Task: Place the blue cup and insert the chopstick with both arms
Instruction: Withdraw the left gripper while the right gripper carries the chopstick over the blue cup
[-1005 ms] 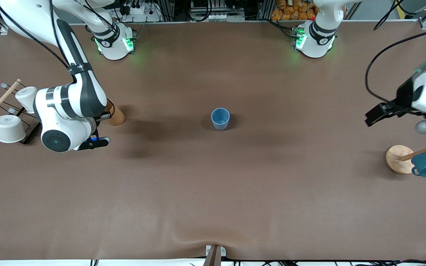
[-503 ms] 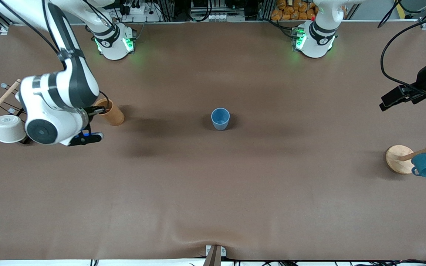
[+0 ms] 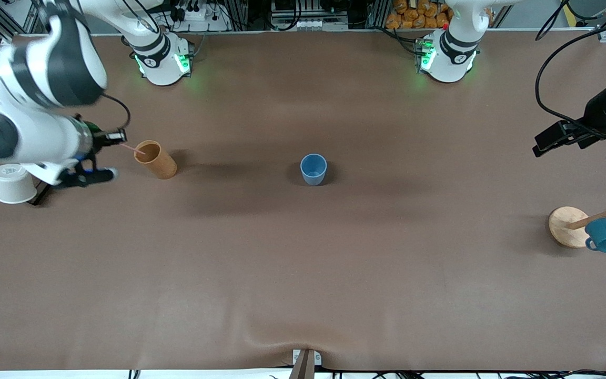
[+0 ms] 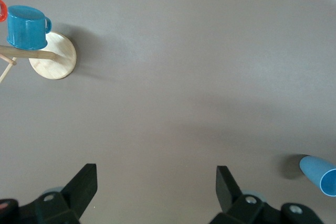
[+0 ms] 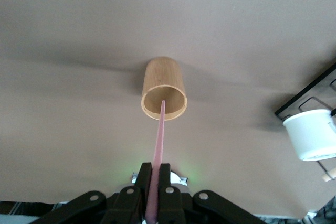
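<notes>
Chopstick clenched in right end effector, tip at the wooden holder's mouth, likely being drawn out. Blue cup stands upright mid-surface, ready to receive it. Left end effector released, waiting above the mug rack's end.

Blue cup: small light-blue handleless tumbler, slightly tapered, upright and open-mouthed on the brown table near its middle, apart from both arms; seen near the frame edge in the left wrist view. Chopstick: 1 thin, straight, pale pink stick, pinched at its upper end between the closed fingers of the right gripper, lower tip at the mouth of the tan wooden cup toward the right arm's end of the table.
</notes>
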